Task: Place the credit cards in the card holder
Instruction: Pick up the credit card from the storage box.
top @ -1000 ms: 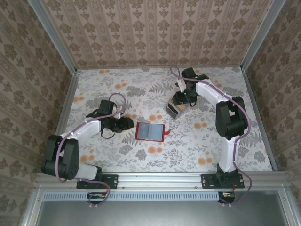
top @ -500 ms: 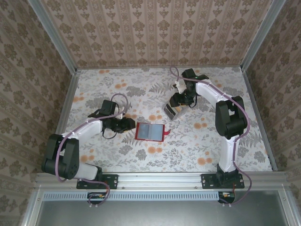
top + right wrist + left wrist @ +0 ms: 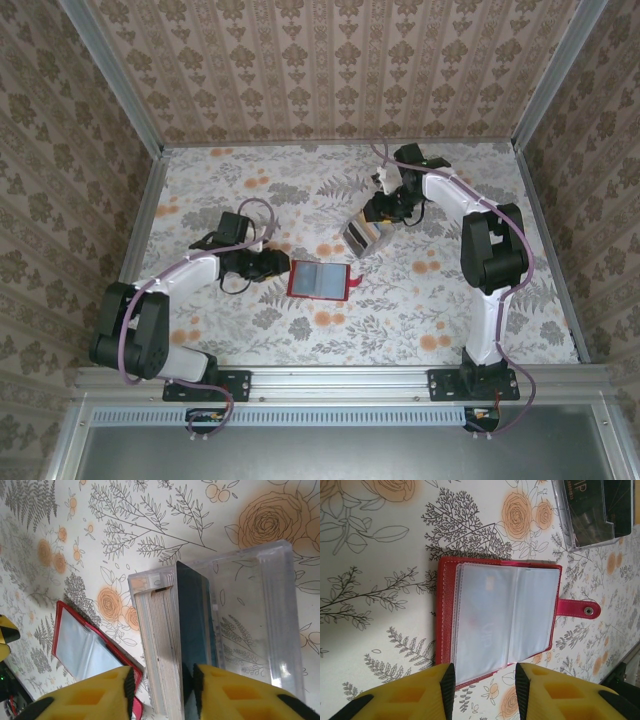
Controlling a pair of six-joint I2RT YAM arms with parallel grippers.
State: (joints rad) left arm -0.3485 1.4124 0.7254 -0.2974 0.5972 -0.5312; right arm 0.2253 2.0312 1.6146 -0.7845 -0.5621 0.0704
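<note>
Two yellow fingers of the right claw [image 3: 163, 680] close on a stack of cards [image 3: 160, 630], seen edge-on with a dark card on one side, inside a clear case [image 3: 250, 615]. An open red holder [image 3: 80, 647] lies lower left on the flowered desk [image 3: 150, 515].

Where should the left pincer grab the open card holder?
By the edge nearest the left pincer, coming in low from that side. The card holder lies open and flat, pockets up, so only its thin rim offers a bite. The tab strap looks too floppy to control it.
</note>
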